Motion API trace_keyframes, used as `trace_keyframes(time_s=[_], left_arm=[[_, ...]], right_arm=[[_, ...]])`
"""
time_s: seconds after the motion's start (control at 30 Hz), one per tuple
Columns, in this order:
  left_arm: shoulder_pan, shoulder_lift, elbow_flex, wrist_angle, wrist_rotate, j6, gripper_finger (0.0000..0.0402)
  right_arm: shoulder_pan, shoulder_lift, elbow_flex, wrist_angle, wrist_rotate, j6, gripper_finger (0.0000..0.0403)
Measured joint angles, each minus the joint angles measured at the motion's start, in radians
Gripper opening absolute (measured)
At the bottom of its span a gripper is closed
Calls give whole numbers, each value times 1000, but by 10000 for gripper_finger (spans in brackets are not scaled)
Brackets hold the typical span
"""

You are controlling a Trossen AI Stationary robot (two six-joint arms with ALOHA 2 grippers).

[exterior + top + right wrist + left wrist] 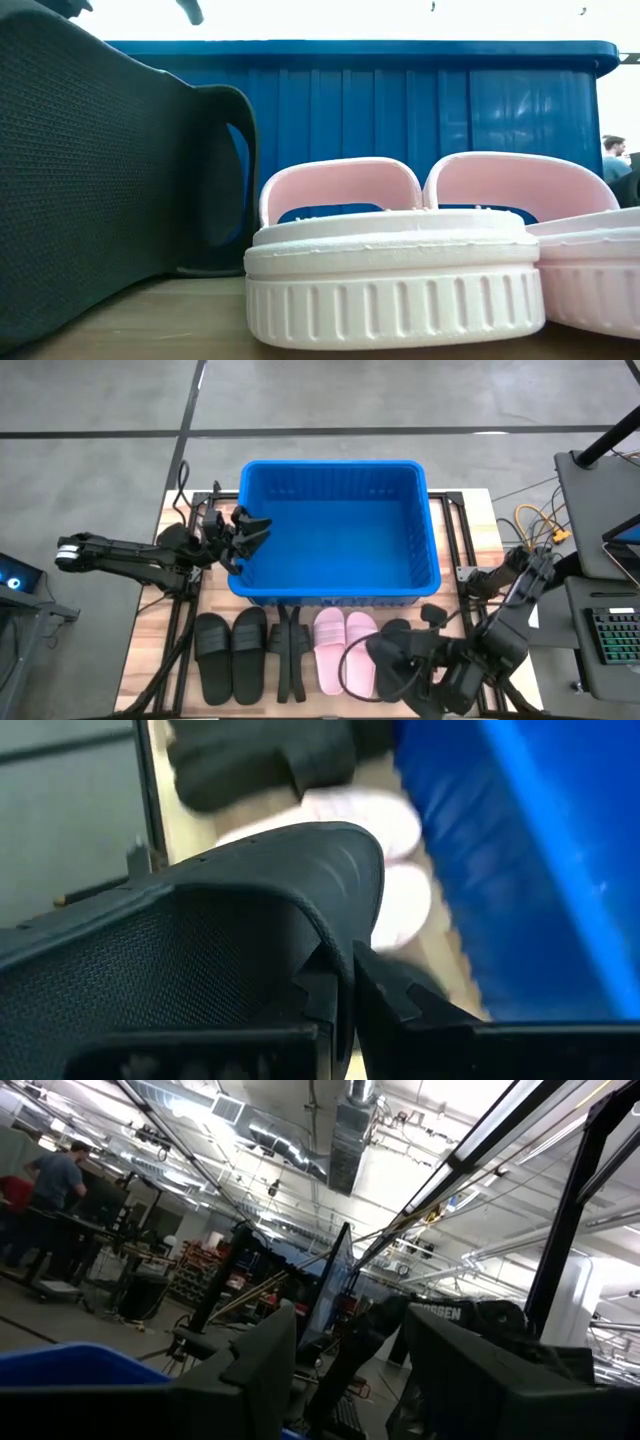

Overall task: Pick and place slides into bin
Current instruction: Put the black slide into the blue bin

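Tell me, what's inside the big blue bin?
Nothing shows inside the bin: the high view sees only its bare blue floor. The left gripper covers a bit by its left rim. The pink slides sit outside, on the table.

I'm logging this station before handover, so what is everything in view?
bin: one, bright blue, table centre, nothing seen inside
pink slides: two, pale pink, side by side in front of the bin
flat black slides: three, two left of the pink pair and one just right of it
upended black slides: count unclear, between those pairs
held black slide: one, right of the pink pair
table: one, light wood
person: one, far room
left gripper: open, at the bin's left rim
right gripper: shut on the held black slide
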Motion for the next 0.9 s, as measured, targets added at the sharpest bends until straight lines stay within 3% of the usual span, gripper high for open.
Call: trace_keyframes(time_s=[0.47,0.9], left_arm=[[0,-8,0,0,0,0,176],[0,-20,0,0,0,-23,176]], right_arm=[[-156,0,137,-79,251,-263,13],[-389,0,107,-102,268,-521,13]])
